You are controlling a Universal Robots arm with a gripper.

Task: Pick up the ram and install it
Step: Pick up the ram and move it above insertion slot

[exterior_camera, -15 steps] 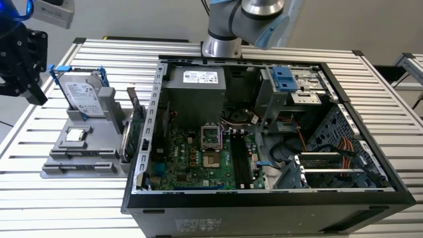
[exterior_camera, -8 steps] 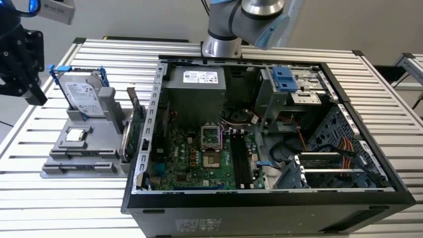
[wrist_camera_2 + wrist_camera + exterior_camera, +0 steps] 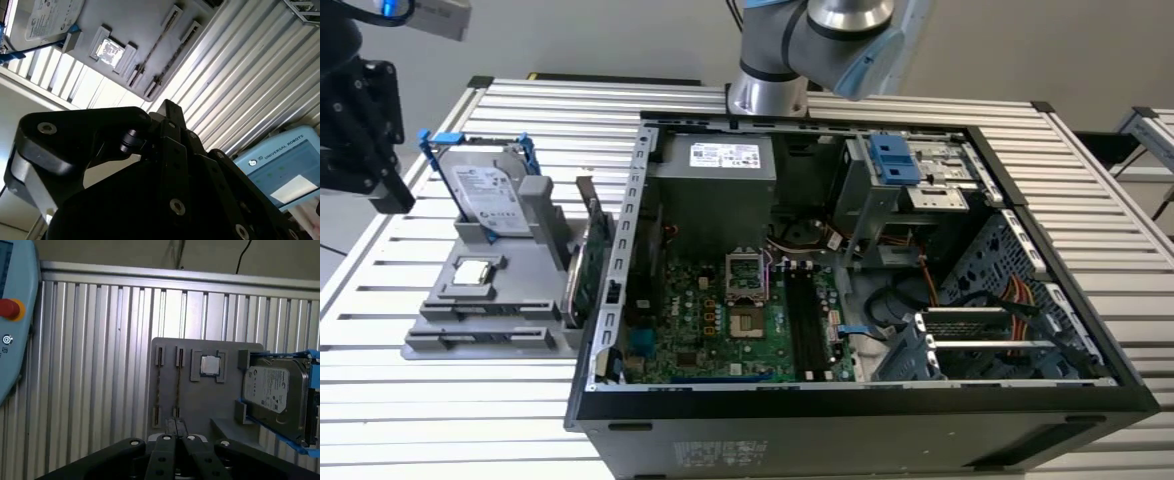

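Two ram strips (image 3: pixel 159 386) stand on edge in slots of a grey holder (image 3: pixel 200 405), next to a small square processor (image 3: pixel 210 365). In the second wrist view the same ram strips (image 3: pixel 156 54) cross the holder (image 3: pixel 135 20). My gripper (image 3: pixel 175 427) is shut with nothing in it and hovers apart from the holder, its tips in line with the near ends of the strips. The black gripper (image 3: pixel 168 107) fills the foreground of the second wrist view. In the exterior view the holder (image 3: pixel 480 320) sits left of the open computer case (image 3: pixel 854 400), whose long black memory slots (image 3: pixel 803 322) lie beside the processor socket.
A hard drive (image 3: pixel 275 390) in a blue frame stands on the holder beside the processor. A green expansion card (image 3: pixel 591 265) stands between holder and case. A teach pendant (image 3: pixel 12 315) with a red button lies on the ribbed metal table (image 3: pixel 90 365). The arm's base (image 3: pixel 767 90) is behind the case.
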